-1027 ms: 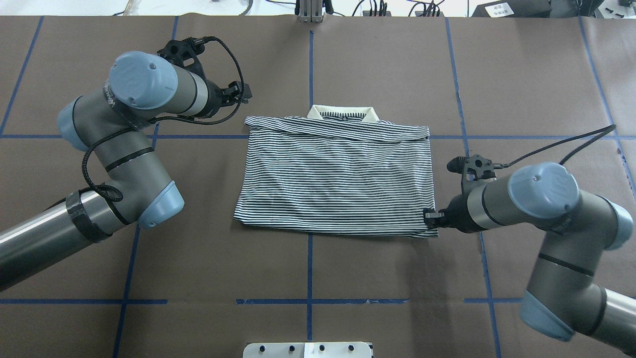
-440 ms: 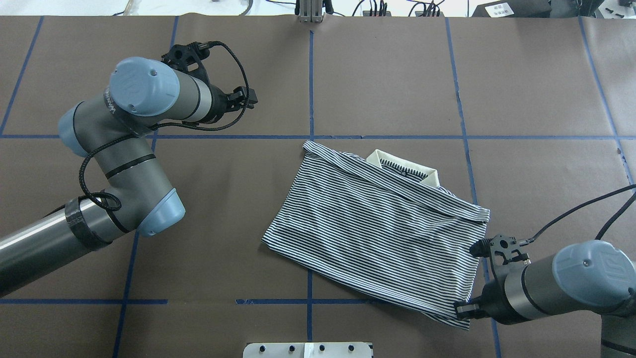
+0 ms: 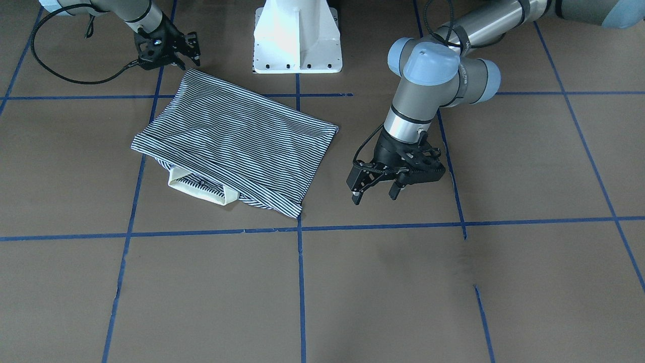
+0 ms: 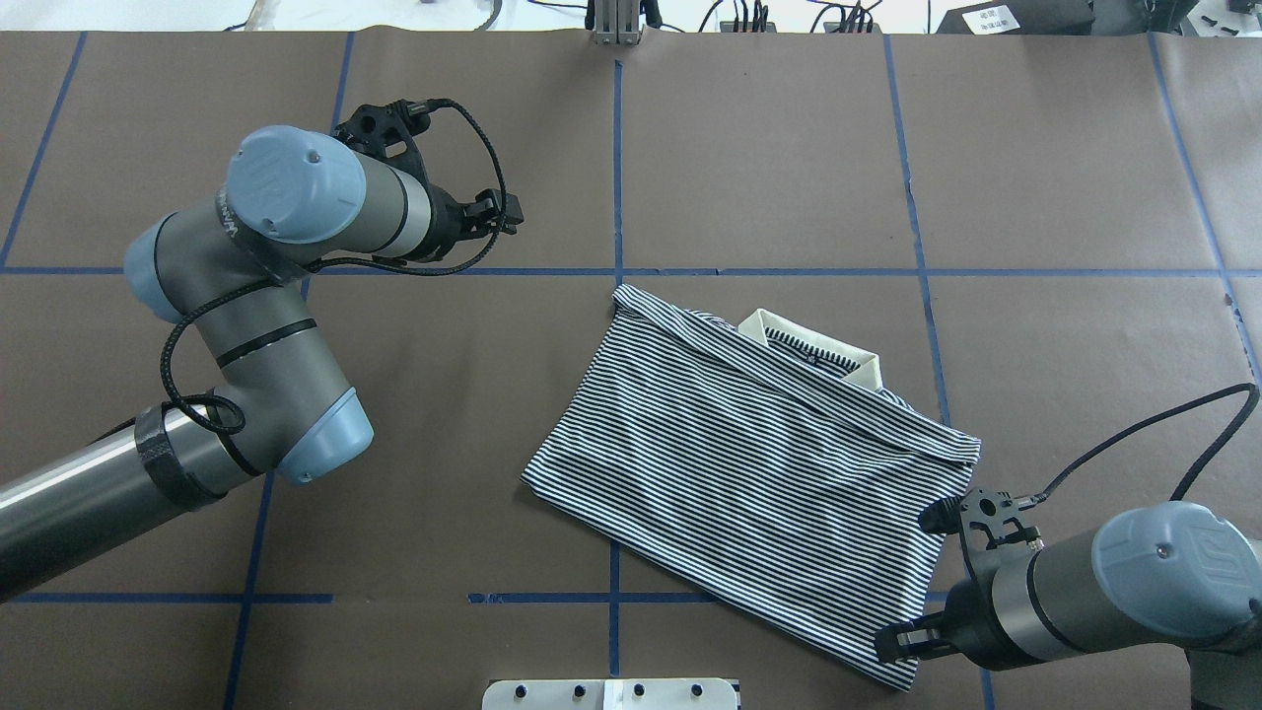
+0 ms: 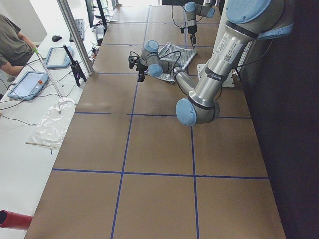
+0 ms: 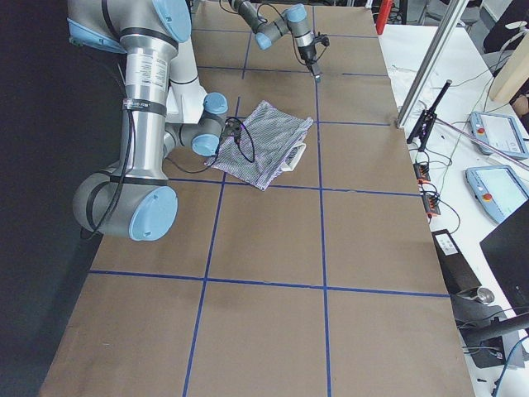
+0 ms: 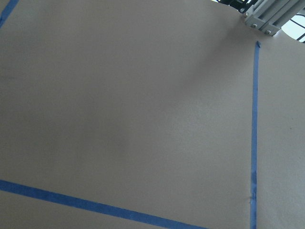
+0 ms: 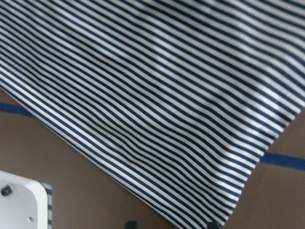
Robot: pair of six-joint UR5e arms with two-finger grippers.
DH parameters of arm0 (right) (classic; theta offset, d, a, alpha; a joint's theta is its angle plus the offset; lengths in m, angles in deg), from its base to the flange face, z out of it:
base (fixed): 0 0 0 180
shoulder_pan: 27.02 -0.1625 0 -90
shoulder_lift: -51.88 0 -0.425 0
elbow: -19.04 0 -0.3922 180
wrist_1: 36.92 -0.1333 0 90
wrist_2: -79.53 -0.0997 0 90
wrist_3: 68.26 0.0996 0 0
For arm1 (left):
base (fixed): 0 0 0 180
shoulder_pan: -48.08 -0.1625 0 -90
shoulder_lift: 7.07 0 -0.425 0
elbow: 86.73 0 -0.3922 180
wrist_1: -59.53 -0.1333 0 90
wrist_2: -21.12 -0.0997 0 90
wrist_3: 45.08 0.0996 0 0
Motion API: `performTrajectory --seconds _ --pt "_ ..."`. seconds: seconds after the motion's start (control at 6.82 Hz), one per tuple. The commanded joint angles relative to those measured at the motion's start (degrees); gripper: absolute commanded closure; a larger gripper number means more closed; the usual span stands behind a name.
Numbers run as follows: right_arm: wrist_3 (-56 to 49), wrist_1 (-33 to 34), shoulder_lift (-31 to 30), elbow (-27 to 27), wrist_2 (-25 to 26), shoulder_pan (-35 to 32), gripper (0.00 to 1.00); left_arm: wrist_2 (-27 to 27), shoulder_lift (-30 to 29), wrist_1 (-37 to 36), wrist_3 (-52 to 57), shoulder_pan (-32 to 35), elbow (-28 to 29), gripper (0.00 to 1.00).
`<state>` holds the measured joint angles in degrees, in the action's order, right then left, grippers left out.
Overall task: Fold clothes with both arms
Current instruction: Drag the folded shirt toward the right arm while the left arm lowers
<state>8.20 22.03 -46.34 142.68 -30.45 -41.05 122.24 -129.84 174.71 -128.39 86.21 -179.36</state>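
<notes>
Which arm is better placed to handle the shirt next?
Right, probably: the right pincer sits at the shirt's corner; the left pincer hangs open over bare table, clear of the shirt.

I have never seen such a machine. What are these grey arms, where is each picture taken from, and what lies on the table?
They are one robot's left arm and right arm, each with a two-finger gripper. One camera looks down from behind the robot, one faces it, two stand at the table's ends, one sits on each wrist. On the table lies a folded striped polo shirt. The left gripper is open and empty. The right gripper is at the shirt's corner; whether it grips is unclear.
</notes>
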Motion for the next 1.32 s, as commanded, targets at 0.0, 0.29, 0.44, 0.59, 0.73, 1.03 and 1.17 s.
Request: performTrajectory --seconds 0.0,0.29,0.44,0.59,0.73,1.03,1.17 --pt "0.0 0.0 5.8 -0.6 5.2 -4.9 0.0 1.4 3.9 -6.5 -4.5 -5.7 -7.7 0.0" --pt "0.0 0.0 7.2 -0.6 5.7 -8.6 0.0 -0.6 4.0 -10.5 -15.4 -12.4 -9.6 0.0" --pt "0.0 0.0 8.5 -0.6 5.6 -9.9 0.0 -2.3 3.9 -10.5 -18.7 -16.0 -9.0 0.0" --pt "0.0 0.0 8.6 -0.7 5.6 -10.3 0.0 -2.5 3.7 -10.5 -20.0 -17.2 -8.4 0.01" --pt "0.0 0.0 8.7 -0.7 5.7 -10.4 0.0 -2.6 3.7 -10.5 -22.0 -18.1 -8.3 0.04" --pt "0.0 0.2 9.4 -1.1 5.5 -10.6 0.0 -2.7 3.5 -10.5 -22.4 -19.1 -7.8 0.16" --pt "0.0 0.2 9.4 -1.2 5.4 -10.5 0.0 -2.8 3.5 -10.5 -22.4 -19.1 -7.6 0.21"
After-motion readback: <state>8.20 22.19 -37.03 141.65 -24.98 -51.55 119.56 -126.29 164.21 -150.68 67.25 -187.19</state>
